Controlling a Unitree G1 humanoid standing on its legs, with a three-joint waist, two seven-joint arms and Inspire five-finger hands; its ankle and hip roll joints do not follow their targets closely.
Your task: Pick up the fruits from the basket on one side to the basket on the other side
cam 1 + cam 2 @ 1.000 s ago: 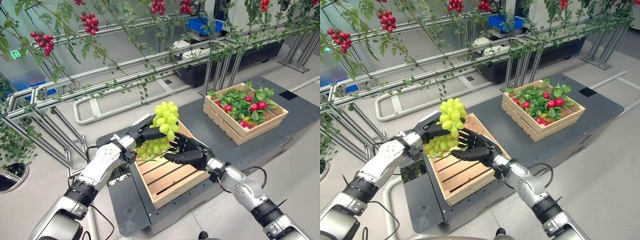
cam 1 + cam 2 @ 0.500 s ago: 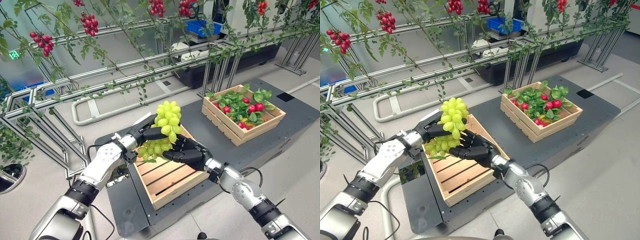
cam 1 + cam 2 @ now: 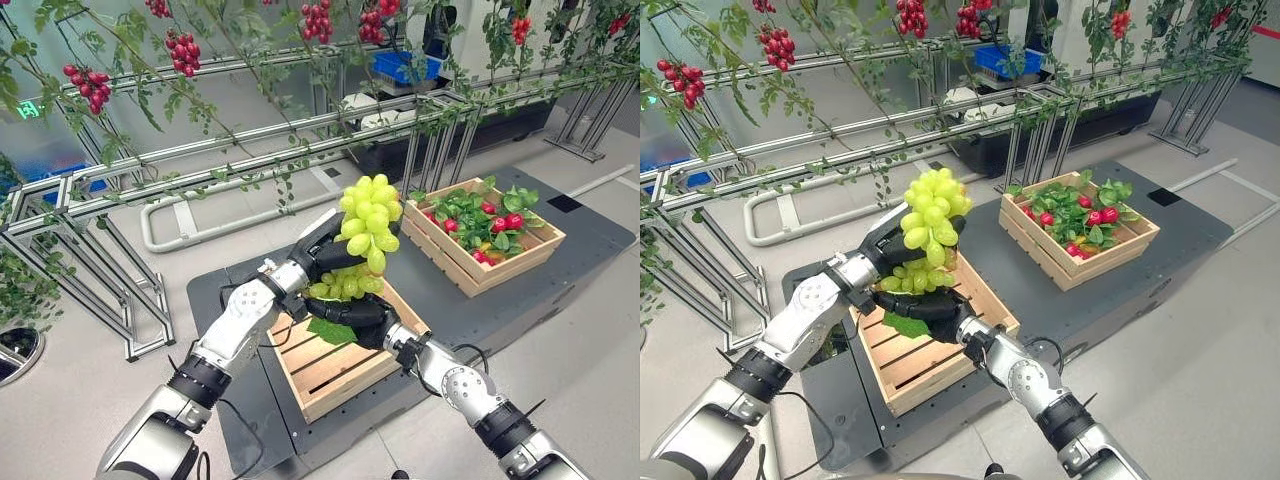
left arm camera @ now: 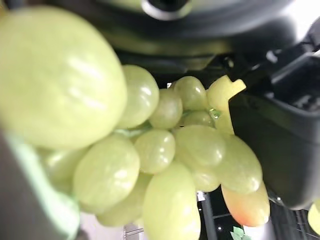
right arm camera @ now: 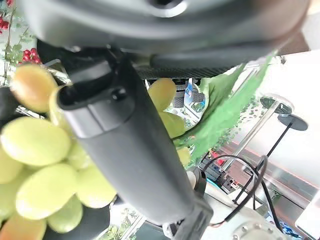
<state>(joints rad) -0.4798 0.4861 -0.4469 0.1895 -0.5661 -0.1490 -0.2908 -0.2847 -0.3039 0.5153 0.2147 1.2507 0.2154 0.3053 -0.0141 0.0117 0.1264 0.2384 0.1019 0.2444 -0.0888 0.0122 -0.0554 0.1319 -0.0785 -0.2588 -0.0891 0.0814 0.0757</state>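
A bunch of green grapes [image 3: 364, 230], plump and glossy with a broad green leaf [image 3: 328, 330] at its lower end, hangs in the air above the near wooden crate [image 3: 345, 362], held between both robot hands. The bunch stands roughly upright, its long axis running from a rounded top down to the leaf. The left hand [image 3: 322, 256] has its fingers curled round the middle of the bunch from the side. The right hand [image 3: 357, 312] cups the lower grapes from beneath, fingers spread open; its wrist view shows grapes pressed against a dark finger [image 5: 131, 145].

The slatted crate below sits on a dark platform [image 3: 470, 310]. Well apart on the same platform, towards the robot's right, a second wooden crate [image 3: 480, 232] holds red fruits among green leaves. Behind both runs a metal rail frame [image 3: 200, 165] draped with vines and clusters of red berries [image 3: 183, 50].
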